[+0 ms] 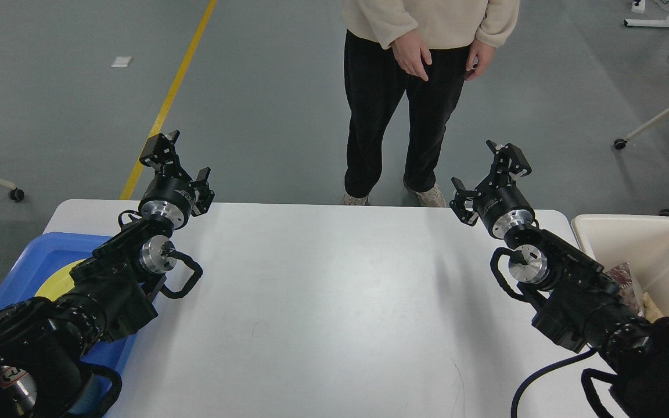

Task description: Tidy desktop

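The desktop (323,302) is a large white tabletop with rounded corners, bare across its middle. My left gripper (176,162) is raised over the far left corner, its fingers spread open and holding nothing. Above the far right edge my right gripper (488,177) is also open and empty.
A blue tray (27,267) with a yellow item (64,278) in it sits at the left edge, partly under my left arm. A cream bin (648,238) holding scraps stands at the right. A person (421,87) stands just beyond the far edge.
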